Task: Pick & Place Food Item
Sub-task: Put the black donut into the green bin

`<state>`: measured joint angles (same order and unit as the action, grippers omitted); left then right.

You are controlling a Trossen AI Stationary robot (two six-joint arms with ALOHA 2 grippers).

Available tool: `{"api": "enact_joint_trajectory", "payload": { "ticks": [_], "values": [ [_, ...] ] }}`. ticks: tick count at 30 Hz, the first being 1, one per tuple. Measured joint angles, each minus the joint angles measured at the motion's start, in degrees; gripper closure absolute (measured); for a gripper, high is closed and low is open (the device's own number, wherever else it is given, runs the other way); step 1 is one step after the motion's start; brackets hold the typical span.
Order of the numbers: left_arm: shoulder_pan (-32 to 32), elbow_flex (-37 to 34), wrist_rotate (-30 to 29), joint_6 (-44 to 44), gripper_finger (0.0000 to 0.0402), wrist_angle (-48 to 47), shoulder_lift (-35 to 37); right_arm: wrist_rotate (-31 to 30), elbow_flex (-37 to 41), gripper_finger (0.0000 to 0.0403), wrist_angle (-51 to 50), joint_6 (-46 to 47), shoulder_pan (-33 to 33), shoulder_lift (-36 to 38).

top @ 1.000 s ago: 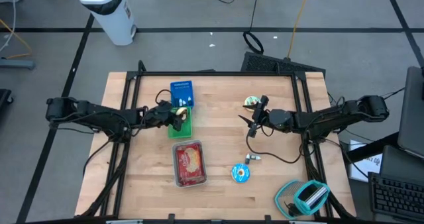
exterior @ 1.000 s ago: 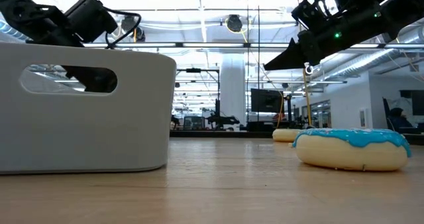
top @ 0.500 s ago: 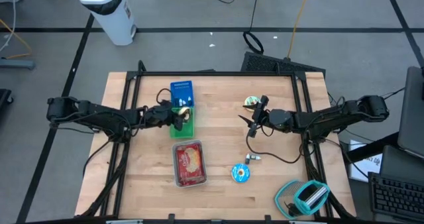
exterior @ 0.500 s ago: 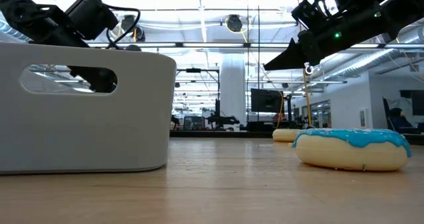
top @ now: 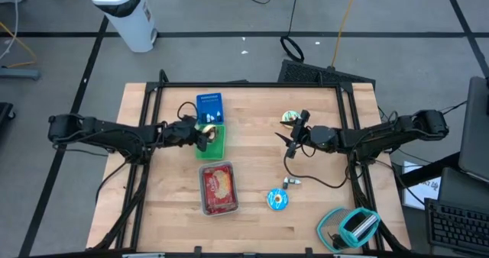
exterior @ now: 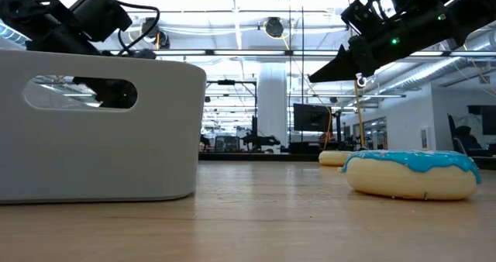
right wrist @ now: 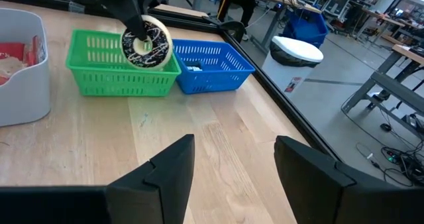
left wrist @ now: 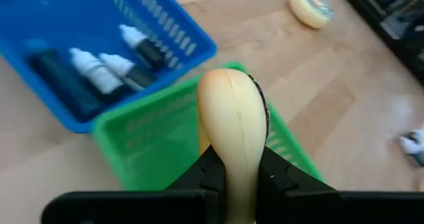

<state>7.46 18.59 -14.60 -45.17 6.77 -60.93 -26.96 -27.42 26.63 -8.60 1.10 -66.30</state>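
Observation:
A doughnut with dark frosting and a pale underside [right wrist: 147, 44] is in my left gripper [left wrist: 235, 168], which is shut on it just over the green basket [top: 215, 148]. In the left wrist view the doughnut [left wrist: 232, 114] shows edge-on above the green basket [left wrist: 149, 141]. My left gripper [top: 202, 138] stands at the basket's left rim. My right gripper [top: 293, 140] hovers open at mid-table on the right, touching nothing; its fingers [right wrist: 172, 168] stand wide apart. My left gripper pinches the doughnut between its two fingers, one on each flat face, at the rim nearest the wrist [left wrist: 233, 159]. The fingers come from the table's left, slanting down. The doughnut stands on edge, lifted clear above the green basket.
A blue basket with bottles [top: 209, 105] adjoins the green one on its far side. A white bin with red food [top: 204, 203] sits nearer. A blue-frosted doughnut [top: 277, 199], a yellowish doughnut [top: 289, 118], a small white object [top: 293, 182] and a teal object [top: 350, 227] lie on the right.
My left gripper has drawn back a little toward the table's left edge and risen slightly, carrying the doughnut with it, still shut on it. The right arm has kept still.

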Motion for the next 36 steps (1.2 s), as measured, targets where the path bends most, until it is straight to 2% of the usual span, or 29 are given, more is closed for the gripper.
{"api": "enact_joint_trajectory", "payload": {
  "ticks": [9,36],
  "values": [
    [0.0,0.0,-8.3,-0.9,0.0360,-4.0,1.0,0.0,0.0,0.0207,0.0,-0.2,0.0,0.0],
    [-2.4,0.0,-9.5,-1.8,0.0360,-7.5,1.0,0.0,0.0,0.0208,0.0,-0.2,0.0,0.0]
  ]
}}
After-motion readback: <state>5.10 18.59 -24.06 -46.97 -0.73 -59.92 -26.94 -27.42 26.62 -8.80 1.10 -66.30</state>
